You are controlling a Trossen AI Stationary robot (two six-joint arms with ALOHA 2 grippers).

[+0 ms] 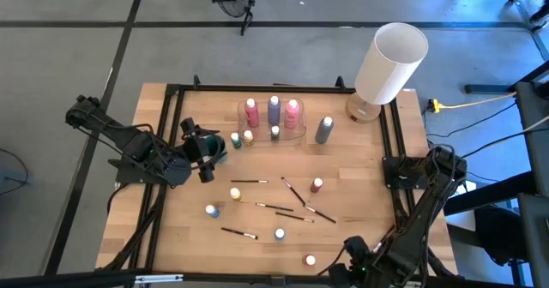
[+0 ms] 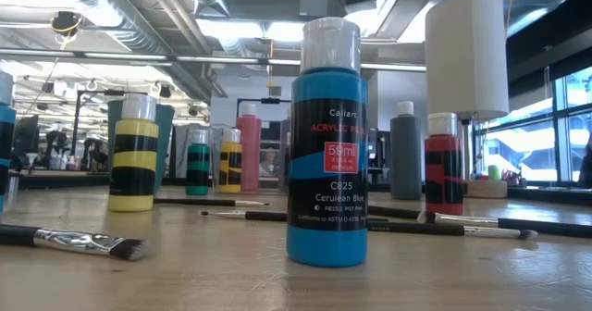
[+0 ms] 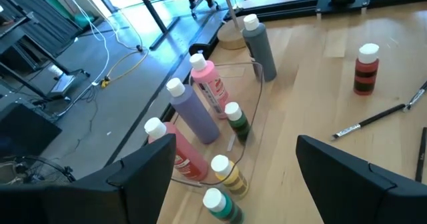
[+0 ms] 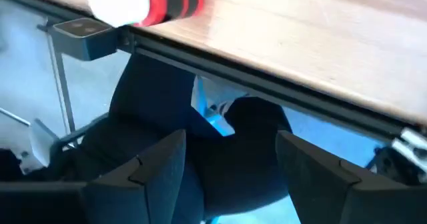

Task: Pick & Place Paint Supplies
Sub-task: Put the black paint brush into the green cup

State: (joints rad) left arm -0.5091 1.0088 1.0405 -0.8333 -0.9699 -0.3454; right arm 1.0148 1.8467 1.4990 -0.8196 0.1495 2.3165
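The pale wooden counter [image 1: 343,164] has a smooth planked grain and a black metal frame. At twelve o'clock a clear curved tray [image 1: 273,123] holds tall pink and purple plastic bottles [image 1: 274,110]. Small white-capped bottles and thin dark brushes [image 1: 296,194] lie scattered toward six. The left claw [image 1: 208,153], fingers apart and empty, hovers at nine. The right claw [image 4: 227,164] sits at five, off the edge, fingers apart. A white cylindrical lamp [image 1: 390,63] stands at one.
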